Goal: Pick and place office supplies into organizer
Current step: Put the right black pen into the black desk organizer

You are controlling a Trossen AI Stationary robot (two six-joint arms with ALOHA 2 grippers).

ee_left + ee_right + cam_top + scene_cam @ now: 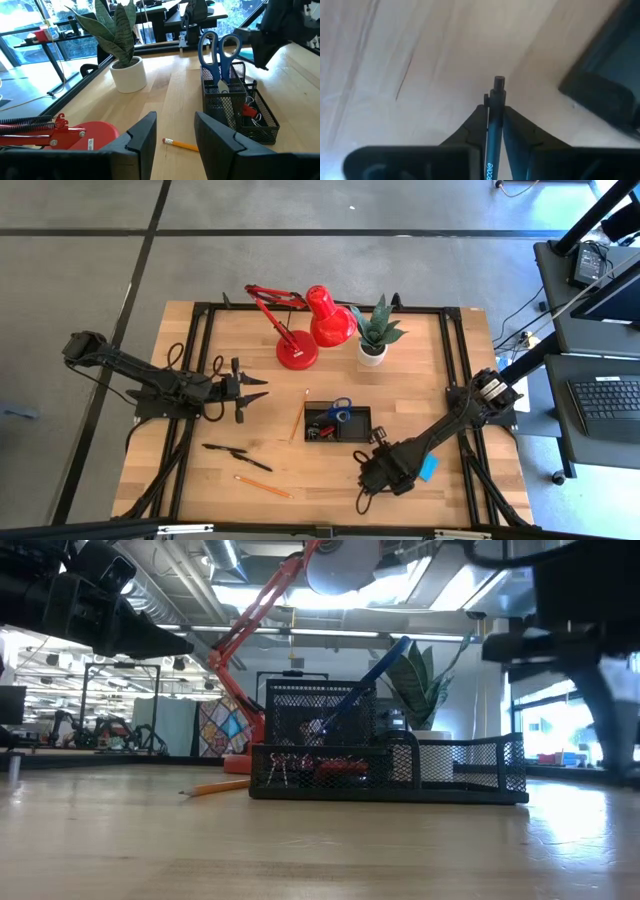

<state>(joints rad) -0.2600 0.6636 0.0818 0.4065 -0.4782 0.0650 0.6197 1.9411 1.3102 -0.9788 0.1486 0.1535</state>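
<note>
The black mesh organizer (337, 421) stands mid-table with blue-handled scissors (218, 50) upright in it. An orange pencil (298, 420) lies just left of it. Two black pens (235, 452) and another pencil (262, 486) lie near the table's front left. A blue note pad (428, 468) lies at the front right. My right gripper (375, 468) hangs near the organizer's near right corner, pointing down, shut on a black pen (492, 130). My left gripper (255, 388) waits open above the table's left part, facing the organizer. My right gripper pinches the black pen's barrel (493, 117) between its two fingers (472, 122), coming from above. The pen runs along the fingers, not across them, and its button end (498, 80) sticks out past the fingertips. Whether that end touches the table cannot be told.
A red desk lamp (300, 330) and a potted green plant (375, 335) stand behind the organizer at the far side. Black frame rails (455, 360) run along the table's left and right parts. Bare wood lies in front of the organizer.
</note>
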